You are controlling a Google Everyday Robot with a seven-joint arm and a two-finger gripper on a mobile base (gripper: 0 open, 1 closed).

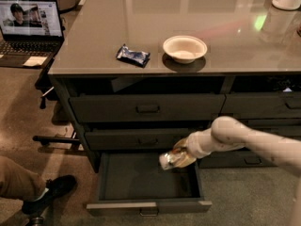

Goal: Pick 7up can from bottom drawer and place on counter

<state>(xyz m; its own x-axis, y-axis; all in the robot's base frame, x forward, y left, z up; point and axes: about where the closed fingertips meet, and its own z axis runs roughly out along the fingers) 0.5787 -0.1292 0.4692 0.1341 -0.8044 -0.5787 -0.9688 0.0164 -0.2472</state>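
Holding: the hand [178, 157] is closed around the 7up can [167, 160], gripping its body from the right
Hand position: over the right rear part of the open bottom drawer [148, 205], just below the front of the middle drawer [141, 139]
7up can: tilted almost onto its side with the silver end pointing left; it looks raised off the drawer floor and is well below the counter [94, 41]
Arm: the pale arm [244, 138] enters from the right edge, bends at a rounded joint and slopes down and left to the hand
Bottom drawer: pulled out toward the camera, dark inside, with a lighter front and a small handle
Upper drawers: the middle drawer and the top drawer [148, 108] above it are shut, both dark-fronted
Counter: glossy grey-brown top over the drawers, showing light reflections
Bowl: a pale bowl [185, 48] stands upright near the counter's front edge
Snack wrapper: a dark blue wrapper [133, 55] lies just left of the bowl, apart from it
Laptop: an open laptop [30, 27] with a lit screen sits left of the counter
Person: a leg in tan trousers [16, 185] and a dark shoe [55, 188] rest on the floor at lower left
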